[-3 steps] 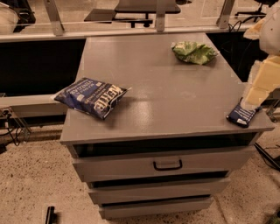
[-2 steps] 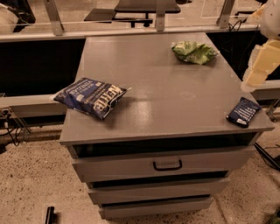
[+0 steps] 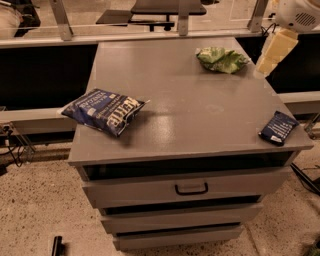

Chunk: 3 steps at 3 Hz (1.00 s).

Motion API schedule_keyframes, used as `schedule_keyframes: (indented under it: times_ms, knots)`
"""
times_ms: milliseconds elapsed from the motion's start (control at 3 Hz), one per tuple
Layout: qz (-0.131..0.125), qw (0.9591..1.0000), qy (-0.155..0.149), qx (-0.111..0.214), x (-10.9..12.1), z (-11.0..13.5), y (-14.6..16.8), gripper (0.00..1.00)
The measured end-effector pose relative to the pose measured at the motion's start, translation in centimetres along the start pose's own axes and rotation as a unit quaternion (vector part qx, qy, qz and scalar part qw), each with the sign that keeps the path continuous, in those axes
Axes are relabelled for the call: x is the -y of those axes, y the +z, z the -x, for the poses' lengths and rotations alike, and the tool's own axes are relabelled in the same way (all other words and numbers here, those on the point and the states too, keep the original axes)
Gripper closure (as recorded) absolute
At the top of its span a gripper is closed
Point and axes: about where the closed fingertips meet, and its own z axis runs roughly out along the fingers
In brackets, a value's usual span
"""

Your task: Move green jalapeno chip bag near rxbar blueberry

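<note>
The green jalapeno chip bag (image 3: 221, 59) lies crumpled at the far right of the grey cabinet top (image 3: 190, 100). The rxbar blueberry (image 3: 278, 128), a small flat navy wrapper, lies at the near right corner. My gripper (image 3: 267, 62), with cream-coloured fingers under a white arm (image 3: 297, 15), hangs over the right edge of the top. It is just right of the green bag, apart from it, and well behind the rxbar. It holds nothing that I can see.
A larger dark blue chip bag (image 3: 105, 111) with white lettering lies at the near left of the top. Drawers with a dark handle (image 3: 191, 189) are below. A railing and black panels run behind the cabinet.
My gripper has moved from above the rxbar toward the back and a little left, ending beside the green bag. The bags and the bar have not moved.
</note>
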Motion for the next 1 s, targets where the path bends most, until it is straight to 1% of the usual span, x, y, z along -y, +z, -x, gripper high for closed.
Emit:
schedule_keyframes:
  times_ms: [333,667,1000]
  knots:
    - [0.000,1.0000,0.000,0.000,0.0,0.0,0.0,0.00]
    - [0.000,1.0000,0.009,0.002,0.6,-0.5,1.2,0.00]
    - [-0.007,0.9995,0.031,0.010,1.9,-1.6,3.4,0.00]
